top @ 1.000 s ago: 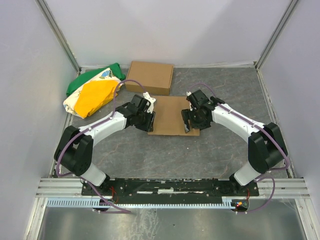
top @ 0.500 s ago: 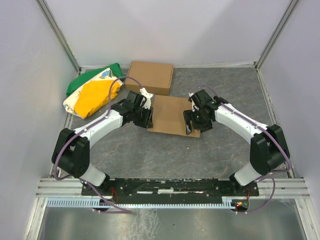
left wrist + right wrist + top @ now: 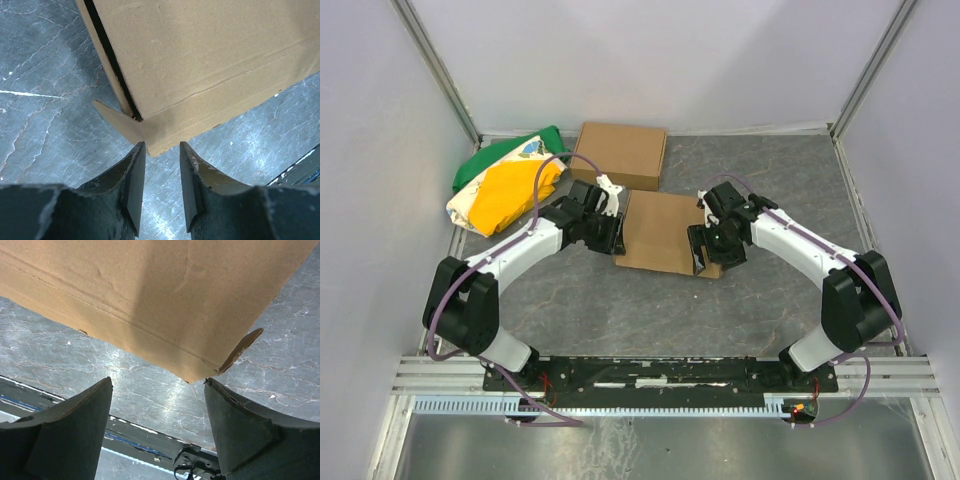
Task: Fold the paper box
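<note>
The paper box (image 3: 662, 230) lies flat on the grey table, a brown cardboard sheet folded shut, with a small flap (image 3: 117, 120) poking out at its near left corner. My left gripper (image 3: 612, 236) sits at the box's left edge. In the left wrist view the paper box (image 3: 200, 65) has its corner just at the tips of my left gripper (image 3: 161, 146), whose jaws are narrowly open and clamp nothing. My right gripper (image 3: 701, 252) is at the near right corner. In the right wrist view my right gripper (image 3: 157, 381) stands wide open under the paper box (image 3: 150, 295), its right fingertip (image 3: 212, 387) beside the corner.
A ready-made brown cardboard box (image 3: 620, 154) stands just behind the paper box. A green, yellow and white bag (image 3: 505, 185) lies at the back left. Frame posts and pale walls close in the table on three sides.
My left gripper has moved a little back and left along the box's left edge. My right gripper has slid slightly towards the near right corner. The box's near edge has shifted a bit.
</note>
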You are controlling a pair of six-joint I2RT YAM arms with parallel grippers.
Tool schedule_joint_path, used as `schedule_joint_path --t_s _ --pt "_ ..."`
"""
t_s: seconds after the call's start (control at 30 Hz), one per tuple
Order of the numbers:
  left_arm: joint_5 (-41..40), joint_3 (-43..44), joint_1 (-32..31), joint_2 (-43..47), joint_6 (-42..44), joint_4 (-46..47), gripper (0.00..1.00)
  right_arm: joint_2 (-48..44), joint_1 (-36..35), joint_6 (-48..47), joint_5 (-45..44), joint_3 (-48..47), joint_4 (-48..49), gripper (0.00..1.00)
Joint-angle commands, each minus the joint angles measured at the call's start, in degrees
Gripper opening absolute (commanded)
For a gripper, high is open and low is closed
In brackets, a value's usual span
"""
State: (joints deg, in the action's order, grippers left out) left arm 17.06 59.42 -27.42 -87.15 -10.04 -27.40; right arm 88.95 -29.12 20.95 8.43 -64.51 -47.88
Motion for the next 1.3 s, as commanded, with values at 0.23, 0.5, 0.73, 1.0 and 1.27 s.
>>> schedule_joint_path --t_s 0.23,0.5,0.73,1.0,1.27 --pt "-7.1 1.4 0.9 3.9 -4.1 1.7 0.6 -5.5 0.2 2.2 -8.4 4.5 6.2 0.92" --pt "-16.2 -6.0 1.1 14.6 -10.0 12.4 0.68 -19.6 0.1 9.7 -3.5 17.0 18.8 0.95" --pt "-14.2 -6.7 1.7 15.9 -16.9 28.1 0.71 -29.0 0.1 25.6 8.6 35.6 41.8 0.65" --pt "-8.4 6.4 1.6 -1.3 -14.2 24.2 0.7 -20.6 -3.4 29.5 10.5 43.0 52.9 0.29" --pt "-6.2 2.5 1.6 -4.6 -16.1 32.4 0.72 -17.9 -3.6 44.1 -5.6 58.0 76.0 0.3"
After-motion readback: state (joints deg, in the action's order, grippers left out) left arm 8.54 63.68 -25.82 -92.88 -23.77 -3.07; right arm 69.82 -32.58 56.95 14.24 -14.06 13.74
